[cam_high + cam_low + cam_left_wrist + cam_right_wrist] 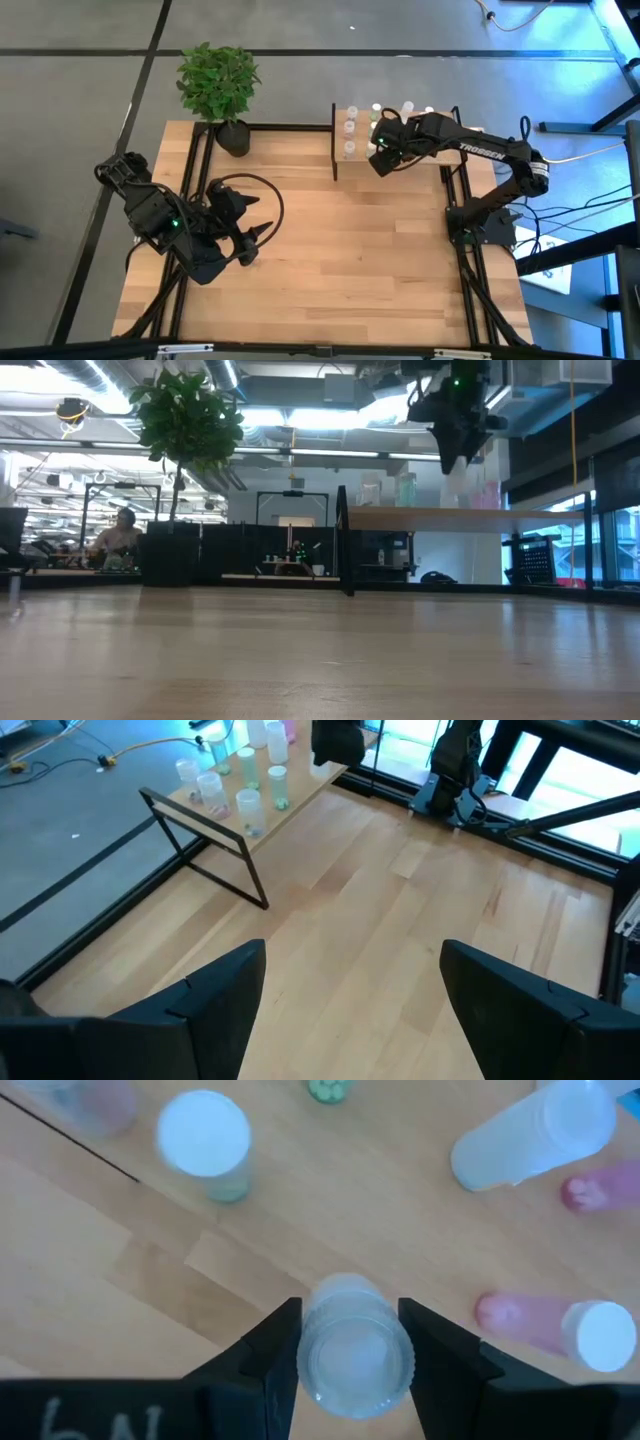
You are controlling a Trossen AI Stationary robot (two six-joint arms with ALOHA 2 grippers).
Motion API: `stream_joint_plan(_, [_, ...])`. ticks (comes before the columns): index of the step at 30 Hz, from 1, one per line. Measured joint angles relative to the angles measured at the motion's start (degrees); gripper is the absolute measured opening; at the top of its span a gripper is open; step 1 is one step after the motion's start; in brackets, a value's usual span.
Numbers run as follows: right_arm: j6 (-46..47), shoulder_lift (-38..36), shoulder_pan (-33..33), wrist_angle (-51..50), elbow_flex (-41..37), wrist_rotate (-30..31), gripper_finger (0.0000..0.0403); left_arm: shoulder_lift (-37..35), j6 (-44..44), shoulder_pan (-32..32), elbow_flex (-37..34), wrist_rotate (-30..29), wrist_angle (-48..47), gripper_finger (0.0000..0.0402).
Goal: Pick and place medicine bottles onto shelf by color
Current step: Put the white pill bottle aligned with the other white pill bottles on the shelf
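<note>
One small medicine bottle (348, 1345) sits between the two dark fingers of the right gripper (348, 1342). It is see-through white with a round ribbed cap, and the fingers press on both its sides. The right gripper (380, 152) hangs over the shelf (440, 130), at the far right part of the table (350, 260).

More medicine bottles (351, 125) stand in a group on the shelf. From close up, the right wrist view shows one with a white cap (204, 1135) standing up, a pink one (555, 1325) also standing up, and a pale one (530, 1140) upright too. You cannot see these colours well from above.

From table height, the shelf (450, 518) shows as a flat light board on black posts (343, 540), with the right gripper (452, 420) high over it.

The left gripper (262, 230) waits near the left edge of the table. Its fingers (190, 1015) are spread wide with nothing between them. Its wrist view shows the bottles (245, 785) far off across the wood.

Lots of bare table lies between the two arms. A potted plant (220, 85) stands at the far edge, left of the shelf.
</note>
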Motion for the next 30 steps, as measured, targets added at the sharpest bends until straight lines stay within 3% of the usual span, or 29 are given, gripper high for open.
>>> stream_joint_plan(12, [-0.01,0.0,-1.39,3.0,-4.45,3.09,0.0154,0.0,-0.02,0.0,0.0,-0.02,-0.02,0.0295])
stream_joint_plan(30, [-0.22,-0.04,-2.4,5.65,-5.57,2.43,0.0154,0.0,-0.04,-0.01,0.0,-0.02,0.0,0.0295])
